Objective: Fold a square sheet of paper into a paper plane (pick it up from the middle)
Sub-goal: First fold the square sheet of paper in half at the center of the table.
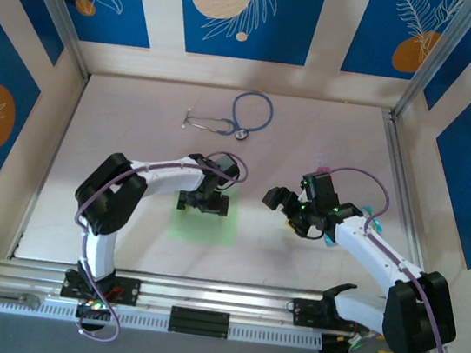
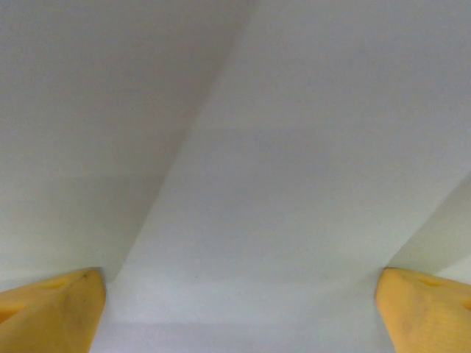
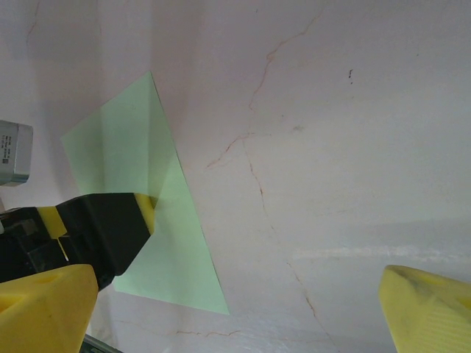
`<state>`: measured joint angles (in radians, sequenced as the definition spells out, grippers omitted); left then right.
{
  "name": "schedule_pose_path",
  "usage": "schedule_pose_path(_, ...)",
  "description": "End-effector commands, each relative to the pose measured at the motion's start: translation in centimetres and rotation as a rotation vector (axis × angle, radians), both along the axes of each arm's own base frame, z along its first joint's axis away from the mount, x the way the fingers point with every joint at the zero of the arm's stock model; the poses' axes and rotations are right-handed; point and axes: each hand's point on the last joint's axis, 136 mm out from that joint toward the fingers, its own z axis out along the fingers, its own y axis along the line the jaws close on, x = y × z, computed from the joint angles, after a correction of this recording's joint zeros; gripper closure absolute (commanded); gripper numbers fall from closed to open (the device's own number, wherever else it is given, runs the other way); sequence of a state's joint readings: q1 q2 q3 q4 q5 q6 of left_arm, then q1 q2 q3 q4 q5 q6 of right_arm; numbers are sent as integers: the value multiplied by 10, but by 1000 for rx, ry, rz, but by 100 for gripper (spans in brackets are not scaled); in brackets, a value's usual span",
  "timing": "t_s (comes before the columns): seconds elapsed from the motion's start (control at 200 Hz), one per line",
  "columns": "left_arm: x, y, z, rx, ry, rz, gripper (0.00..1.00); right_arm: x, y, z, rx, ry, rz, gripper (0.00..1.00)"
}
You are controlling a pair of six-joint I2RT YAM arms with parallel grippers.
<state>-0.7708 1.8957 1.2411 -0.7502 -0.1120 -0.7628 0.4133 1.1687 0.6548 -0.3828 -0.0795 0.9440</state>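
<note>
The pale green sheet of paper lies flat on the table in front of the left arm. My left gripper is down on the sheet's far half, jaws spread wide. In the left wrist view its yellow fingertips sit far apart at the bottom corners, open, over a pale, blurred surface very close to the lens. My right gripper hovers open to the right of the sheet, off it. The right wrist view has the paper at left, one black-and-yellow left finger resting on it, and the right gripper over bare table.
A blue and silver stethoscope lies at the back of the table. The tabletop is pale marble with thin cracks. Blue patterned walls close in the back and sides, and a metal rail runs along the near edge.
</note>
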Motion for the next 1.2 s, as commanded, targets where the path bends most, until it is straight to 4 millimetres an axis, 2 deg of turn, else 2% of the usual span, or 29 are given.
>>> schedule_pose_path(0.0,-17,6,-21,22,66,13,4,-4,2,1,2,8,20,2)
schedule_pose_path(0.18,-23,6,-30,12,89,22,5,-4,1,-1,0,12,17,2)
schedule_pose_path(0.555,-25,5,-33,7,97,8,11,-2,1,0,4,16,5,2)
schedule_pose_path(0.86,-17,2,-17,-12,44,-18,14,0,3,1,11,19,3,2)
schedule_pose_path(1.061,-11,0,-8,3,23,-43,11,1,5,2,14,20,8,2)
schedule_pose_path(1.196,0,0,5,15,-22,-58,7,1,5,3,12,18,9,2)
